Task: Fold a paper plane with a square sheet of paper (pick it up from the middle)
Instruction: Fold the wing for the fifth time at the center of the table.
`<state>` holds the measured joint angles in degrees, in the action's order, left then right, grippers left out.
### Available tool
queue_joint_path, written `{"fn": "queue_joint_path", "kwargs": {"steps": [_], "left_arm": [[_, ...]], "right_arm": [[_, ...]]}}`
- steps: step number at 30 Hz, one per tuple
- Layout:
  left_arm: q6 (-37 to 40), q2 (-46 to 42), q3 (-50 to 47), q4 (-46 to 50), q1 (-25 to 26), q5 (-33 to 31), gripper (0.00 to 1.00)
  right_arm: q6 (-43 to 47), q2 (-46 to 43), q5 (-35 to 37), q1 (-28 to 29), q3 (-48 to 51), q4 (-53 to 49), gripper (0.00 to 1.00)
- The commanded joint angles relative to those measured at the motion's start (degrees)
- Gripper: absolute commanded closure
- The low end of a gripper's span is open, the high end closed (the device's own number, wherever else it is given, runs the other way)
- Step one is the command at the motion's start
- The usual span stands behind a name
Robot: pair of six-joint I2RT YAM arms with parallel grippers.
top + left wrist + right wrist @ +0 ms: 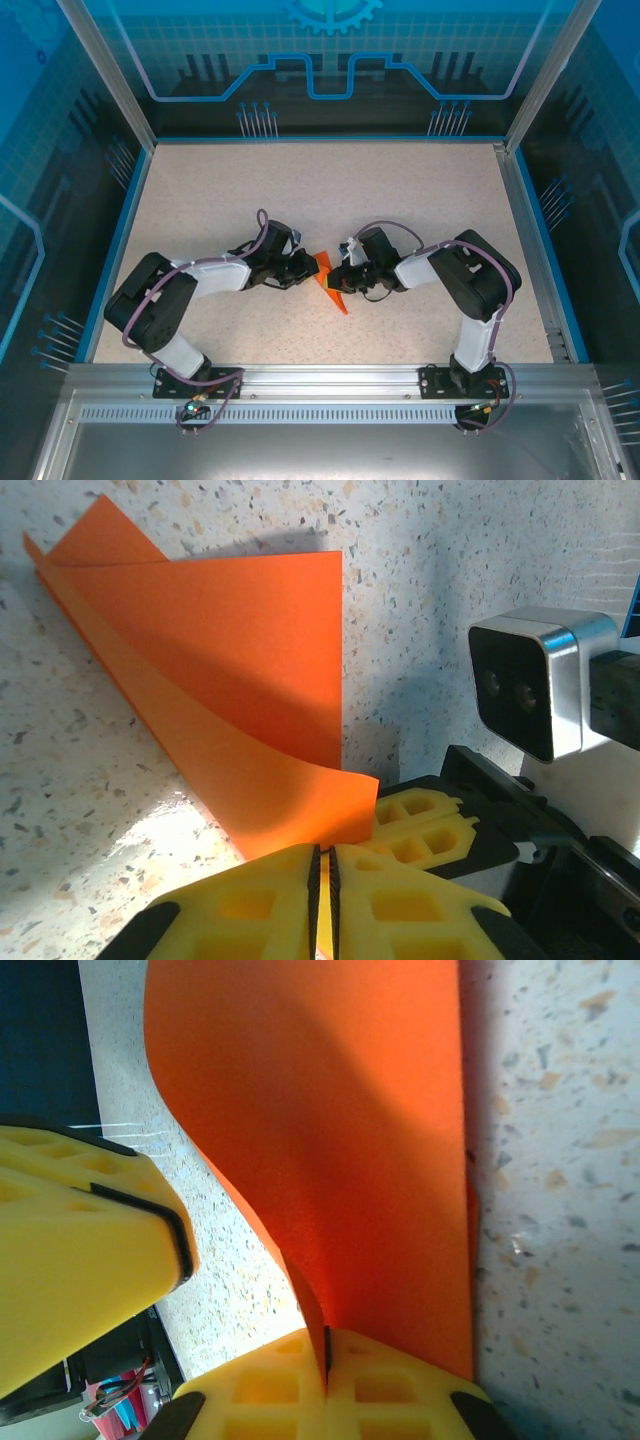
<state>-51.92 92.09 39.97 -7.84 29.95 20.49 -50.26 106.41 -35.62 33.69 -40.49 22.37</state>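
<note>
The square sheet of paper (336, 298) is bright orange and creased into a pointed wedge, lying mid-table between both grippers. In the left wrist view the sheet (250, 660) lies partly flat with one flap curling up into my left gripper (323, 852), whose jaws are closing on that flap's edge. My right gripper (325, 1345) is shut on another raised fold of the sheet (350, 1140). Seen from above, the left gripper (308, 270) and right gripper (343, 278) face each other almost tip to tip. The right gripper's yellow fingers (420, 825) lie right beside the left jaws.
The speckled table (300, 190) has a blue rim and transparent blue walls on three sides. A metal rail (330, 375) runs along the near edge by the arm bases. The right wrist camera (535, 680) sits close to the left gripper.
</note>
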Motion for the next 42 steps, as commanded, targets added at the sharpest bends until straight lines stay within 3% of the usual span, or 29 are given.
{"fn": "queue_joint_path", "kwargs": {"steps": [1,15,38,42], "left_arm": [[1.60,1.44,-1.19,-1.69,0.45,1.47,0.88],[2.60,4.03,-0.90,-1.86,0.46,0.32,0.96],[3.75,8.25,1.23,-0.11,0.41,-0.18,0.99],[3.35,8.87,1.72,2.03,0.45,-1.39,0.99]], "right_arm": [[-1.07,1.75,1.17,-1.11,1.03,-1.38,1.00],[-0.81,2.84,1.25,-1.17,1.07,-1.85,1.00],[1.39,3.70,2.23,-1.17,-0.64,-6.55,1.00],[2.45,1.84,1.97,-1.17,-1.71,-10.20,0.94]]}}
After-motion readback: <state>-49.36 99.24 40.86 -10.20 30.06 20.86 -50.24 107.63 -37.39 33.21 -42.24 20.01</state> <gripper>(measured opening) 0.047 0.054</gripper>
